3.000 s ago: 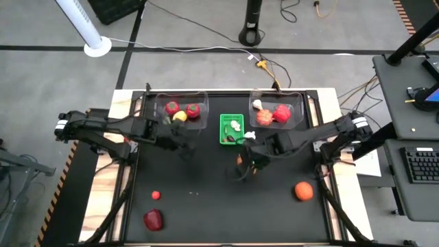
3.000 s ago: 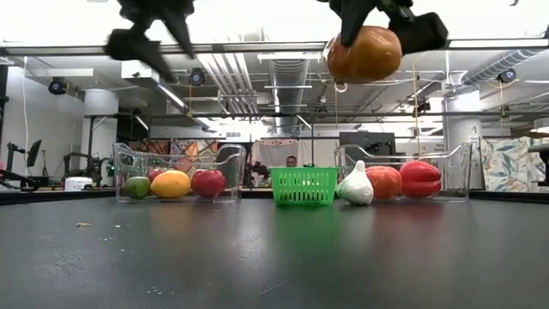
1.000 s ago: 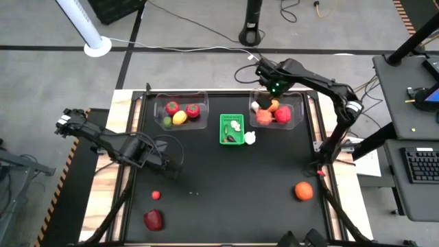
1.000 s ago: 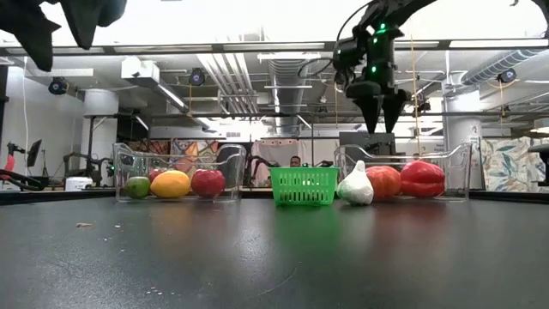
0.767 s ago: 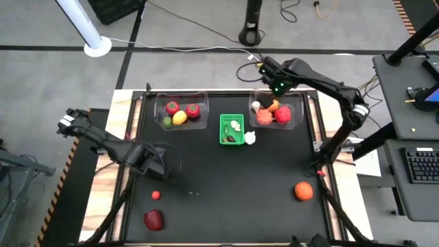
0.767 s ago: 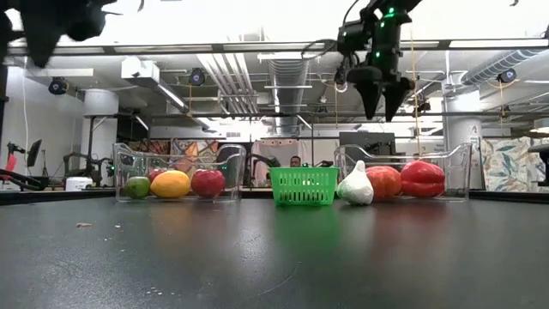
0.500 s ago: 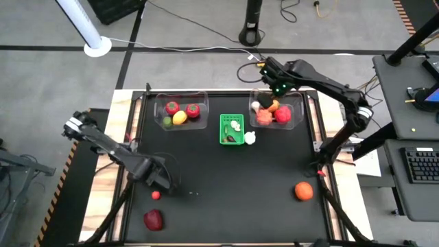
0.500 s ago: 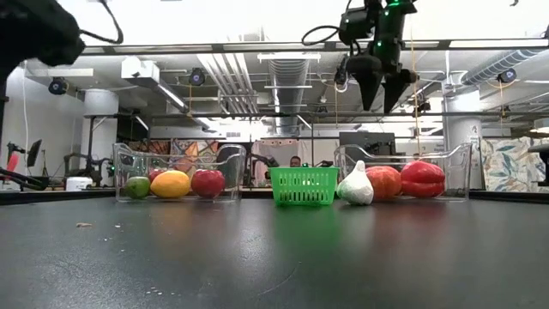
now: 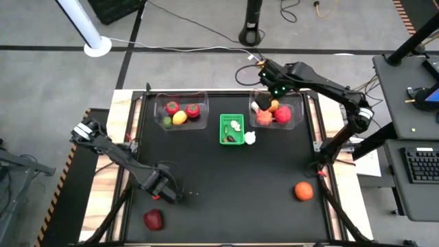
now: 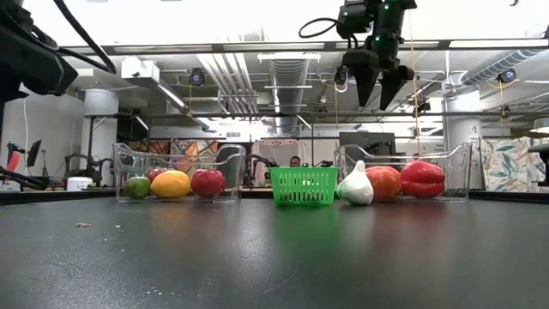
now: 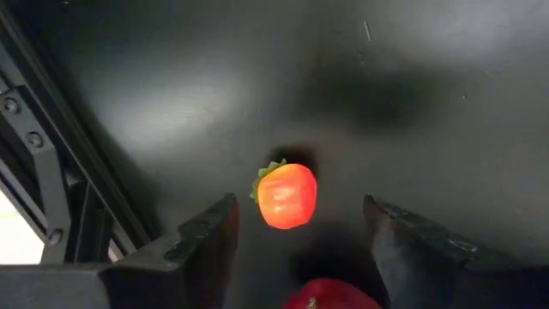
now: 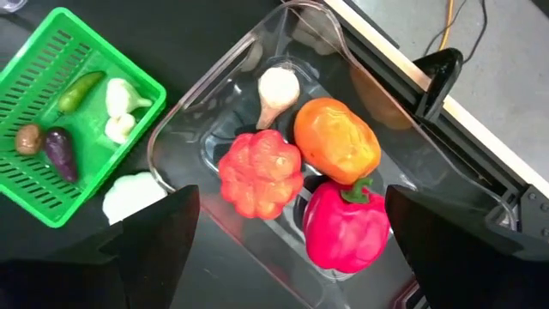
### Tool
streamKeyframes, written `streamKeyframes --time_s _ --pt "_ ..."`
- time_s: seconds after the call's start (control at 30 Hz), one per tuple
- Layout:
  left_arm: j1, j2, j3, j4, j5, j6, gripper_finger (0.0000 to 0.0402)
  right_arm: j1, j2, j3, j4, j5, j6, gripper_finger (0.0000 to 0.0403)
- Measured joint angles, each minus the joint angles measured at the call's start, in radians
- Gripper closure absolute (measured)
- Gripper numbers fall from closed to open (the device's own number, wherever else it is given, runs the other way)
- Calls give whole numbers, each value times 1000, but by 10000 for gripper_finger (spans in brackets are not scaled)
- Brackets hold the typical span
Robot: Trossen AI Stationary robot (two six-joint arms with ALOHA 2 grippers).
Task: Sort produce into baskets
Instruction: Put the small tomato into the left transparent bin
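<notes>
Spanning the black bench [image 9: 219, 178], the sorting looks well past halfway. Two clear rectangular plastic bins sit along the far edge: the left bin [image 9: 181, 111] holds three or four pieces, the right bin [image 12: 257, 103] four, namely a red pepper, an orange fruit, a ridged red-orange piece and a white bulb. Between them the small green perforated basket [image 9: 232, 129] holds about five small items, with a white piece [image 9: 250, 138] just beside it. Three pieces remain loose near the front edge: an orange fruit [image 9: 303, 191], a dark red fruit [image 9: 153, 219] and a small red strawberry-like piece [image 11: 286, 194]. The left hand [image 11: 296, 236] hangs wide over that last one; the right hand [image 10: 376, 86] is spread and empty above the right bin.
</notes>
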Motion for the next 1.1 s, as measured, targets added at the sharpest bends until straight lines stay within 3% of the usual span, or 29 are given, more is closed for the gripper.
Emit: streamKeyframes --time_s 0.33,0.77,0.9,1.1 --pt "-67 31 -35 19 -5 -53 184 1 0 0 -1 0 11 39" --pt "-86 31 -110 158 -8 -85 187 1 0 0 5 0 11 39" --pt "-86 31 -115 165 -8 -82 214 1 0 0 5 0 11 39" --pt "-86 31 -119 170 -8 -79 294 1 0 0 5 0 18 39"
